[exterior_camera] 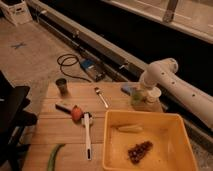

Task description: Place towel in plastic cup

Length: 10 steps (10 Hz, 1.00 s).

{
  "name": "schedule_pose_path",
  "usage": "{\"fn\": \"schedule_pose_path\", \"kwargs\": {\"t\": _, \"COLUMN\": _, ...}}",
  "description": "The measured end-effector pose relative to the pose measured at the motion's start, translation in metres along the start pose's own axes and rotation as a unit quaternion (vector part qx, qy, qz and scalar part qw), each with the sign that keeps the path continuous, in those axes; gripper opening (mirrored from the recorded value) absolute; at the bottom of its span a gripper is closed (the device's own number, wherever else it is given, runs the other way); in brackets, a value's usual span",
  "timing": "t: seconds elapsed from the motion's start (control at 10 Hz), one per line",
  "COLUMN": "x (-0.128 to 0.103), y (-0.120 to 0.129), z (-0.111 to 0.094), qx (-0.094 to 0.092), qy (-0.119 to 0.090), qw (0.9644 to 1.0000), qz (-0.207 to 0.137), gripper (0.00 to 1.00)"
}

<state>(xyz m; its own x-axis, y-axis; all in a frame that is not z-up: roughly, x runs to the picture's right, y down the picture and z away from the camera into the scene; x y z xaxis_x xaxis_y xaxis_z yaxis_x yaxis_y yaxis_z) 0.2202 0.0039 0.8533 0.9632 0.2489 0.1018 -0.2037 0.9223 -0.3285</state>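
The plastic cup (150,104), wide and whitish with a cream rim, stands at the right back of the wooden table (60,130). A pale whitish lump that looks like the towel (153,93) sits at its mouth. My gripper (143,88) hangs at the end of the white arm (167,75), just left of that lump and right above the slim green cup (136,98). A small flat blue block (127,90) lies to the left of the green cup.
A yellow bin (108,142) holding a pale piece and a bunch of dark grapes fills the front right. A dark grey cup (61,86), a spoon (101,97), an orange ball (76,114), a white utensil (87,136) and a green vegetable (54,156) lie on the table. A black chair (12,117) stands at the left.
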Motion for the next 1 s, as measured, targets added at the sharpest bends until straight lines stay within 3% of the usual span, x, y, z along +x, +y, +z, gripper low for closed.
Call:
{"fn": "schedule_pose_path", "kwargs": {"t": 0.3, "x": 0.004, "y": 0.015, "z": -0.003, "qx": -0.011, "qy": -0.005, "qw": 0.9998, "qz": 0.017, "gripper": 0.6}}
{"fn": "schedule_pose_path", "kwargs": {"t": 0.5, "x": -0.007, "y": 0.022, "z": -0.003, "qx": -0.02, "qy": -0.01, "qw": 0.9997, "qz": 0.01, "gripper": 0.78}}
{"fn": "schedule_pose_path", "kwargs": {"t": 0.8, "x": -0.019, "y": 0.033, "z": 0.0, "qx": -0.052, "qy": -0.009, "qw": 0.9985, "qz": -0.015, "gripper": 0.78}}
{"fn": "schedule_pose_path", "kwargs": {"t": 1.0, "x": -0.022, "y": 0.04, "z": -0.003, "qx": -0.072, "qy": 0.003, "qw": 0.9969, "qz": -0.031, "gripper": 0.78}}
